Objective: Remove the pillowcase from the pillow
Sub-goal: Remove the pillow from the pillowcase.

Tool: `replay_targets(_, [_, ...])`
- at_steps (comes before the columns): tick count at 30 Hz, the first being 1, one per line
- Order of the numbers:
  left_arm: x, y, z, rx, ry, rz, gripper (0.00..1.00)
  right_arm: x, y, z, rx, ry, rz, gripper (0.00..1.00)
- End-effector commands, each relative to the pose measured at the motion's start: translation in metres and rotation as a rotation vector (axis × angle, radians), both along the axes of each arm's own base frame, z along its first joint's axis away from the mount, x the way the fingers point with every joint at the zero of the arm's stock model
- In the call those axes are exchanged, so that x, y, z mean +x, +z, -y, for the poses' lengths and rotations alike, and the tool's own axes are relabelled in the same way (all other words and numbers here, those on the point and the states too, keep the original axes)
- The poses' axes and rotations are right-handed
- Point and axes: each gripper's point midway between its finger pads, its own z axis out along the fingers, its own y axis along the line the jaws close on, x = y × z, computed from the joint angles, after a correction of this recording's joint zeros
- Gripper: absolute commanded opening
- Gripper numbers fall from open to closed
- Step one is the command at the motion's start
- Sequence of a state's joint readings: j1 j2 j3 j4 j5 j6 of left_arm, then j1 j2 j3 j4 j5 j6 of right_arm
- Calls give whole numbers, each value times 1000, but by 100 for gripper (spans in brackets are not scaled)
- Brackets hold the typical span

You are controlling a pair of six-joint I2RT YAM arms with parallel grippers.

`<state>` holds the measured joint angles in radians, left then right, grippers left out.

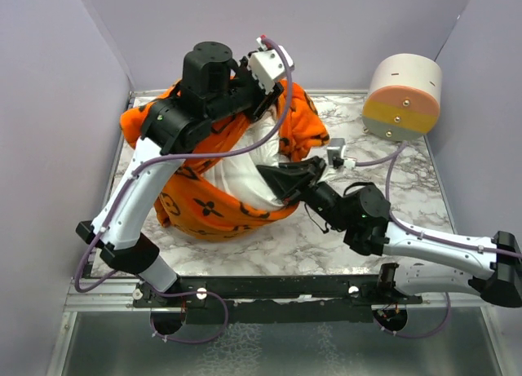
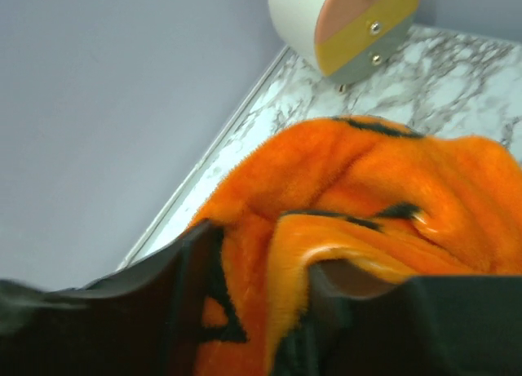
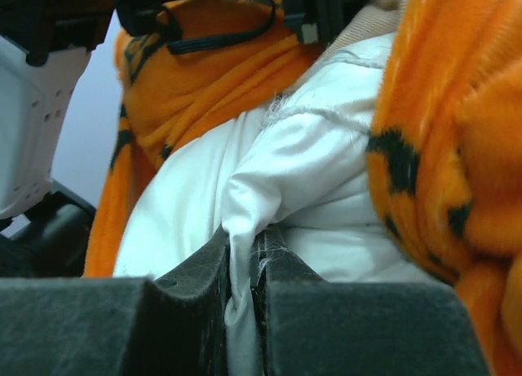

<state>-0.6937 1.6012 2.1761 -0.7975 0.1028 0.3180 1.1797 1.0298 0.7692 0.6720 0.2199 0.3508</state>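
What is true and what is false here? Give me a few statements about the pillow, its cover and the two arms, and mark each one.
1. The right tool pinches a fold of the white pillow. True.
2. The pillowcase is plain blue. False: it is orange with black markings.
3. The pillow is fully out of the pillowcase. False: the orange cover wraps around it, and only part of the white shows.
4. A round cylinder sits near the far right corner of the marble table. True.
5. The left tool hangs over bare table at the near edge. False: it reaches to the far side of the bundle, at the orange fabric.
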Motion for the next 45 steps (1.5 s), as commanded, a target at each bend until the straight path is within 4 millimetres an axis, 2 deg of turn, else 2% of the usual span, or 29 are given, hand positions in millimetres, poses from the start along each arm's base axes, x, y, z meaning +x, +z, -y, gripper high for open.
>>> replay_targets(1, [-16,3,25,43,-162,63,53,-105,-23,-67,-159,536,92,1])
replay_targets(3, [-32,-10,37,105,-233,57,58,-106,-16,-77,-164,556,110,1])
replay_targets(5, [-30,-23,38,168,-233,53,57,-109,-12,-83,-170,577,121,1])
replay_targets(10, [1,-35,32,224,-115,39,29,-111,-16,-87,-191,597,119,1])
replay_targets(13, [11,-43,40,186,-81,-7,22,-116,-27,-99,-232,599,112,1])
replay_targets(15, [12,-52,49,153,-84,-59,20,-128,-34,-112,-284,607,137,1])
replay_targets(17, [22,-56,52,127,-37,-83,13,-148,-43,-125,-359,620,174,1])
replay_targets(18, [32,-55,51,113,4,-80,8,-161,-52,-129,-404,631,185,1])
replay_targets(20, [63,-46,33,63,128,-69,0,-181,-72,-133,-479,648,195,1])
replay_targets(21, [77,-41,22,36,187,-63,0,-189,-80,-132,-503,655,198,1])
replay_targets(23, [102,-33,-2,14,286,-48,0,-200,-96,-124,-538,658,192,1])
replay_targets(25, [119,-30,-25,25,370,-30,0,-202,-107,-109,-552,634,174,1])
replay_targets(29, [130,-39,-62,101,461,-18,0,-180,-119,-66,-553,512,118,1])
replay_targets(32, [123,-63,-74,181,459,-70,0,-166,-119,-38,-521,442,90,1])
replay_targets(36, [96,-100,-70,252,350,-203,0,-153,-114,-25,-495,372,67,1])
replay_targets(38, [85,-104,-66,240,311,-248,0,-139,-105,-16,-442,299,21,1])
replay_targets(41, [75,-95,-67,221,285,-250,0,-105,-86,17,-312,113,-96,1])
replay_targets(42, [72,-90,-68,211,278,-244,0,-97,-79,30,-262,76,-125,6])
replay_targets(43, [70,-85,-69,202,275,-236,0,-94,-70,41,-209,66,-138,25])
replay_targets(44, [67,-81,-69,196,266,-230,0,-94,-58,52,-152,75,-142,49])
replay_targets(45, [65,-78,-68,189,257,-229,0,-96,-47,61,-100,95,-137,57])
